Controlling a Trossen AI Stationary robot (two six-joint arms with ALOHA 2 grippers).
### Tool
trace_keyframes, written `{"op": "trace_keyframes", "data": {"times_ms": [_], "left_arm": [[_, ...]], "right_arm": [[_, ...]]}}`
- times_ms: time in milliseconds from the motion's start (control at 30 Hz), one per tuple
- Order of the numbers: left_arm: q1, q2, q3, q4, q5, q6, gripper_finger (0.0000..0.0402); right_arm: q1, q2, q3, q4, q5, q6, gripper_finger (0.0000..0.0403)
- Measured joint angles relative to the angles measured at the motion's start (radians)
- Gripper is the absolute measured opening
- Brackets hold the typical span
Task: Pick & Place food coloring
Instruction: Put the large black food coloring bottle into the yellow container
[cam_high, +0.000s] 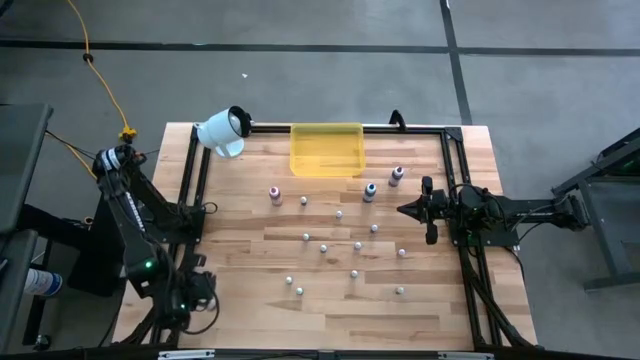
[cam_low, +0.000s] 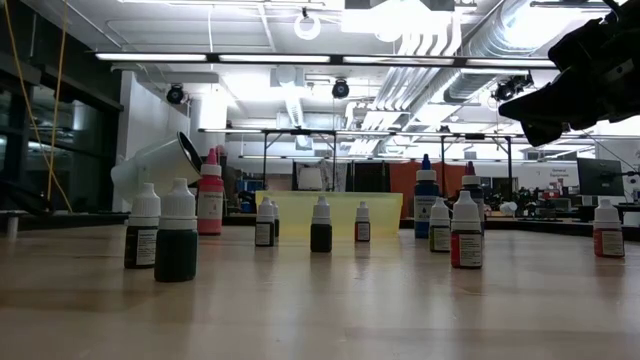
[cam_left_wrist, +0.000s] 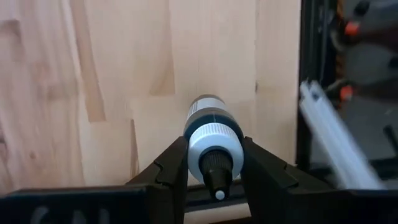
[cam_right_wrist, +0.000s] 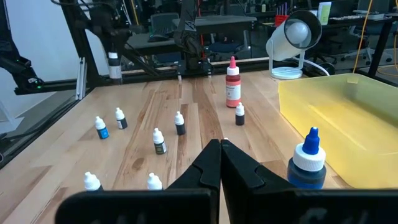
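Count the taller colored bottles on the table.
3: pink bottle near the yellow tray's left front corner; blue bottle and purple bottle near its right front corner. None seems hidden.

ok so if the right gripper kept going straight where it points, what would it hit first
Probably the pink bottle ahead of the right gripper, unless it passes above it; height unclear.
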Motion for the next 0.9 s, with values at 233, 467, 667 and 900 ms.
{"op": "trace_keyframes", "data": {"times_ms": [233, 467, 667, 900], "left_arm": [[0.159, -0.001, 0.135, -0.038, -0.032, -0.015, 0.0109], [0.373, 0.01, 0.292, -0.077, -0.062, 0.113, 0.0108], [0.566, 0.093, 0.456, -0.177, -0.06, 0.282, 0.0108], [0.764, 0.243, 0.709, -0.319, -0.059, 0.43, 0.0108]], "right_arm": [[0.0, 0.0, 0.0, 0.0, 0.0, 0.0, 0.0], [0.0, 0.0, 0.0, 0.0, 0.0, 0.0, 0.0], [0.0, 0.0, 0.0, 0.0, 0.0, 0.0, 0.0], [0.0, 0.0, 0.0, 0.0, 0.0, 0.0, 0.0]]}}
